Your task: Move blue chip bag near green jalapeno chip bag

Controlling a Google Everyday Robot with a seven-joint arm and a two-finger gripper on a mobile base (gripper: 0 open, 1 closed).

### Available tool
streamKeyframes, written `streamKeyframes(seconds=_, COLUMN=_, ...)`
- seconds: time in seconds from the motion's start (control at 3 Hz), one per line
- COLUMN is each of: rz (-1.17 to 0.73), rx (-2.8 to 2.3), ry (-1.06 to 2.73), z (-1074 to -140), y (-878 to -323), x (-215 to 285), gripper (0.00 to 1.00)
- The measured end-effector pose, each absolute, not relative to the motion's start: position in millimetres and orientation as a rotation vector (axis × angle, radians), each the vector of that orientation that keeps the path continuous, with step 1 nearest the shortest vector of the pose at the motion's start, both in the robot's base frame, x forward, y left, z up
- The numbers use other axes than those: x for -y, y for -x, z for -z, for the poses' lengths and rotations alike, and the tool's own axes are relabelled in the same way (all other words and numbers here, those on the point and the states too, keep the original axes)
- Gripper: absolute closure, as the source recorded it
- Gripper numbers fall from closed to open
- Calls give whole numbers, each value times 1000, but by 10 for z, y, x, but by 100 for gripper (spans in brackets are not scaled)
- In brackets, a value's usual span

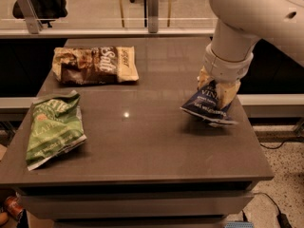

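The blue chip bag (pixel 207 107) with white "VINEGAR" lettering is at the right side of the grey table (pixel 142 146). It hangs tilted, its lower end just off the surface with a shadow under it. My gripper (pixel 216 90) comes down from the white arm at the upper right and is shut on the bag's upper end, with a yellowish finger (pixel 229 94) on each side. The green jalapeno chip bag (pixel 52 127) lies flat at the table's left front, far from the blue bag.
A brown-and-cream "Salt" bag (pixel 95 64) lies at the back left of the table. The table's right edge is close beside the blue bag. A glass railing and a ledge (pixel 118 31) run behind the table.
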State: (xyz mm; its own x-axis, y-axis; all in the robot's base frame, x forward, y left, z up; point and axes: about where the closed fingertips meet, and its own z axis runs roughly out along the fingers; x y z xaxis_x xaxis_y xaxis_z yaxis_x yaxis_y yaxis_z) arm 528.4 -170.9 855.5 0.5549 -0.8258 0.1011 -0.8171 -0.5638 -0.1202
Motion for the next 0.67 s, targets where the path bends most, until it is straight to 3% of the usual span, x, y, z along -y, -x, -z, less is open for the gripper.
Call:
streamKeyframes(seconds=0.33, rz=217, rx=-1404, ry=2727, z=-8692, y=-5243, x=1612, gripper=100)
streamKeyframes(seconds=0.67, rz=202, rx=-1355, ry=2735, z=-8846, y=-5170, x=1485, gripper=100)
